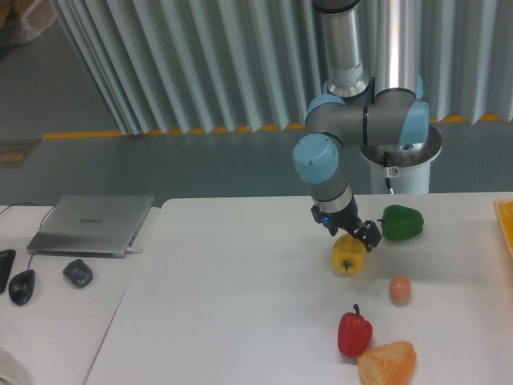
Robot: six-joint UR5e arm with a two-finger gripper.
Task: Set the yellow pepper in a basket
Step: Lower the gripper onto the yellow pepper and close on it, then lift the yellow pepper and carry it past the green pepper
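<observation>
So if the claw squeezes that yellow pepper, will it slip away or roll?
The yellow pepper looks smooth and shiny, so it might slip a little. Its blocky, lobed shape probably makes it wobble rather than roll far. The claw sits right at its top edge, so an off-centre pinch could tip it toward the green pepper.

Bright yellow pepper (348, 256), green pepper (401, 223), red pepper (354, 333), lumpy orange vegetable (387, 363), small pale-orange round item (399, 289), orange-yellow basket (506, 220) edge, white table (240, 305), black gripper (362, 237), grey-and-blue arm (353, 128), silver laptop (90, 224)
</observation>
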